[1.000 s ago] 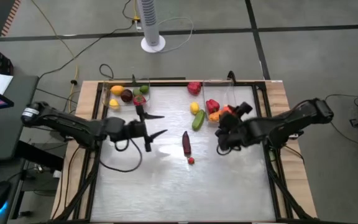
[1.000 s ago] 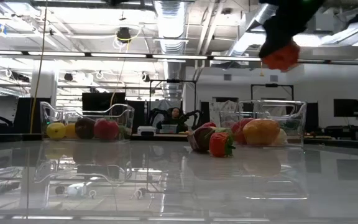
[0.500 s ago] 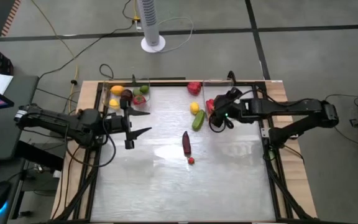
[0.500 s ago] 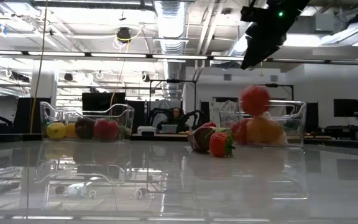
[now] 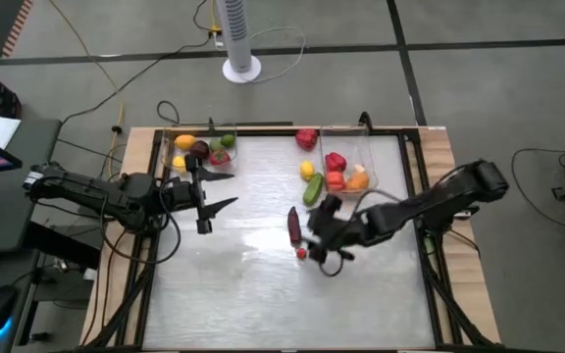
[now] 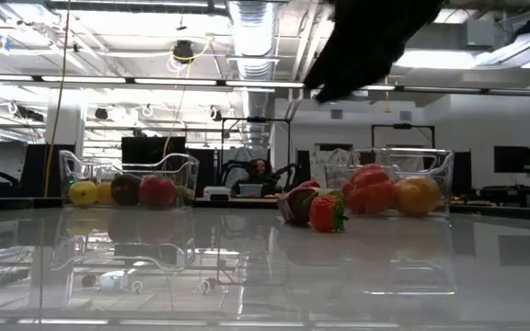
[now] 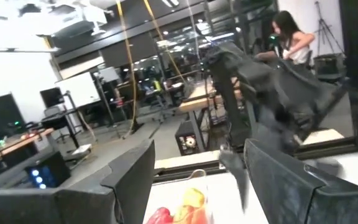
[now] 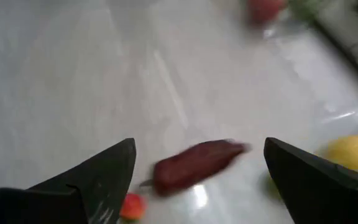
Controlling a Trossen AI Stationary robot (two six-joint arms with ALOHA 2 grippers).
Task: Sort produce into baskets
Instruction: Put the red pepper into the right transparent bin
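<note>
The right gripper, jaws wide and empty, hovers just beside the eggplant and small tomato mid-table, while the left gripper, jaws apart and empty, waits near the left basket.

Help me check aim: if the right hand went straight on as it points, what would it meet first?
Most likely the eggplant: it lies on the table between the open right hand's fingers in the wrist view, with the small red piece beside it. Depth is unclear.
</note>
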